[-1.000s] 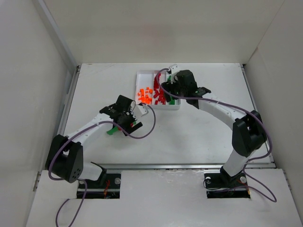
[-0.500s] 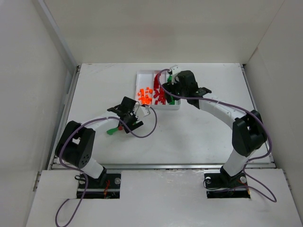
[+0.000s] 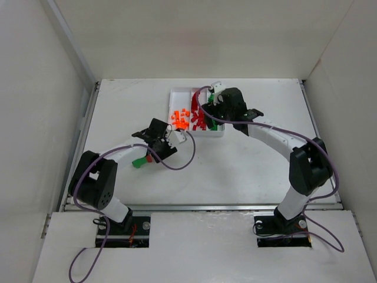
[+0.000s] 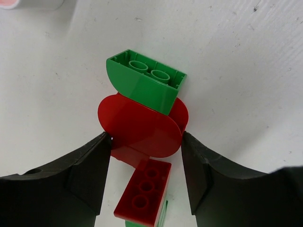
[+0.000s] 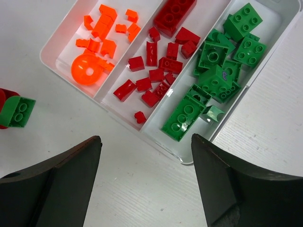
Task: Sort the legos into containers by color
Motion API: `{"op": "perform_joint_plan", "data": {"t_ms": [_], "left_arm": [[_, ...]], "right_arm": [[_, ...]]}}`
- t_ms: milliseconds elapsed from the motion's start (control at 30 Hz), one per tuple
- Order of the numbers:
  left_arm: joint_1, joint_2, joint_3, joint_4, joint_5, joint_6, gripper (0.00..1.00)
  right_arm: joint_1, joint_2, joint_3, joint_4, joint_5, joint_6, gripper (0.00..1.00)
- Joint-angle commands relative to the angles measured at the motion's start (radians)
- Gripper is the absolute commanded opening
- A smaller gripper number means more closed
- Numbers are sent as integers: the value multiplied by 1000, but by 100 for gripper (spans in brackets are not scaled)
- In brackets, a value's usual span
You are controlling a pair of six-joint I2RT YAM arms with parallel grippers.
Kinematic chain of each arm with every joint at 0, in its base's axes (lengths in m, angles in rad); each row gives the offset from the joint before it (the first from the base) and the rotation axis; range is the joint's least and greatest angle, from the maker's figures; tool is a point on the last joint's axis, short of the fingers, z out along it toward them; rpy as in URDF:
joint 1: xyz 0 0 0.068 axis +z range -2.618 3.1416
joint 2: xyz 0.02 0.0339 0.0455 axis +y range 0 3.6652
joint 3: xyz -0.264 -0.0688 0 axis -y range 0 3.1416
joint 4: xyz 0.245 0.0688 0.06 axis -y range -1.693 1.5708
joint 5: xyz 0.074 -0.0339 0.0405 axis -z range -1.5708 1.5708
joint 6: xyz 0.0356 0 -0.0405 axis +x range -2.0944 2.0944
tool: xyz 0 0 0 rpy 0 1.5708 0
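Left of centre in the overhead view, well apart from the tray, sits the last loose cluster of legos, and the left tool point(image 4: 147, 137) is down over it. Through the left wrist camera I see its jaws standing fairly wide, one on each flank of a red rounded brick point(image 4: 142, 125). The pads look to be at its edges, but I cannot tell whether they are pinching it or only bracketing it.

A green curved brick point(image 4: 144, 87) lies touching the red one on its far side, toward the top of the frame. A red three-stud brick point(image 4: 144, 189) lies against it at the bottom, between the fingers.

To do this pick well, I would close slowly and squarely on the rounded brick alone. Its curved sides may squirt out of the pinch, and the neighbours could be dragged along. A straight lift should shed them onto the surface point(image 4: 246, 71).

The right tool point(image 5: 144, 142) hangs wide open and empty above the white tray point(image 5: 270, 47). The reds lie in its middle compartment point(image 5: 140, 45), which I judge is where this brick belongs.
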Motion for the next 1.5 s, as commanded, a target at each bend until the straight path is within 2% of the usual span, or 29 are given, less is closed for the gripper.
{"op": "perform_joint_plan", "data": {"t_ms": [0,67,100,200,233,267,367,400,533,800,1000,1100,1200,1300,1333,1400,1433,1467], "left_arm": [[4,-61,78,-55,39,-53,0],[13,-113,118,-77,67,-77,0],[13,-138,141,-87,88,-105,0],[22,-158,306,-168,182,-183,0],[22,-139,403,-187,214,-242,0],[22,-139,438,-199,228,-263,0],[22,-139,532,-219,251,-289,0],[22,-139,551,-228,261,-289,0],[2,-139,588,-268,283,-248,0],[-21,-139,597,-287,323,-244,0],[-41,-139,618,-287,323,-254,0],[-51,-139,618,-287,314,-254,0],[-51,-139,556,-287,268,-228,0],[-51,-149,456,-296,278,-151,1],[-51,-159,428,-296,278,-136,9],[-85,-159,355,-296,278,-100,34],[-97,-159,338,-305,265,-90,52],[-111,-149,321,-305,255,-90,59]], "right_arm": [[-3,-77,-7,35,-24,7,82],[-3,-116,3,35,-47,36,88],[-3,-152,3,35,-60,70,100],[-3,-186,48,35,-159,133,100],[-3,-186,62,35,-186,192,100],[-3,-177,77,35,-259,222,100],[-33,-127,141,35,-414,335,100],[-43,-110,157,35,-515,365,100],[-44,-51,226,64,-691,428,100],[-52,-65,142,261,-754,590,100],[-43,-10,151,270,-779,609,100],[-43,-1,128,270,-737,618,100],[-62,-13,109,270,-681,607,100],[-93,-51,30,270,-633,595,100],[-108,-62,10,247,-596,580,100],[-119,-80,-17,203,-553,529,100],[-119,-93,-27,171,-507,506,100],[-119,-93,-27,105,-483,483,100]]}}
